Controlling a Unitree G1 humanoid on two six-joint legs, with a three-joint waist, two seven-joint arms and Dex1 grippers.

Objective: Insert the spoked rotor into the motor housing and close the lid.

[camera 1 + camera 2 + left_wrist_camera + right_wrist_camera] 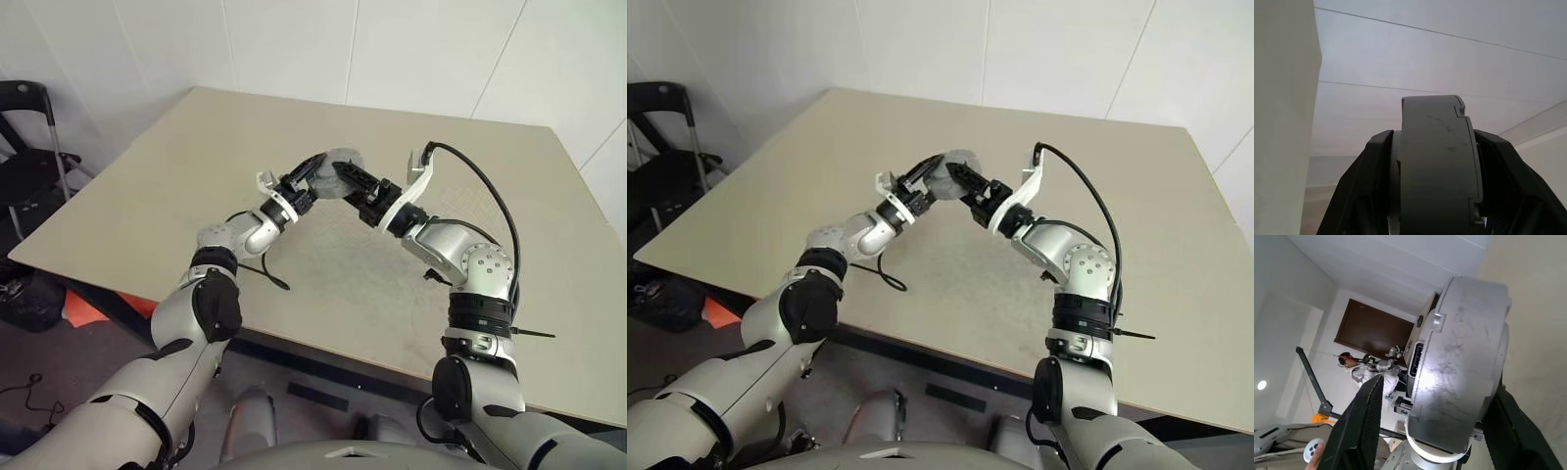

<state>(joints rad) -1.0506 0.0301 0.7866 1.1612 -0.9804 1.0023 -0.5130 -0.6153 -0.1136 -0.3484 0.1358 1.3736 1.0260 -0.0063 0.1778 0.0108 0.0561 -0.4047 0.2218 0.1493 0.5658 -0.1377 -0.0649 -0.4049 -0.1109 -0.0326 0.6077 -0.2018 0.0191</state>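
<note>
Chair [29, 147]: black, off the table's [147, 186] left edge.
Left gripper [315, 168]: fingers clamped on the motor housing [340, 166], held above mid-table.
Right gripper [345, 176]: fingers flank the housing; grip unclear.
Cable [490, 196]: loops over the right wrist.

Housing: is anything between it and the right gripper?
Nothing visible. The housing sits directly between the right gripper's open fingers, above the table, while the left gripper clamps it.

Bare table [196, 176] surrounds both arms (black chair [29, 147] stands well left).
</note>
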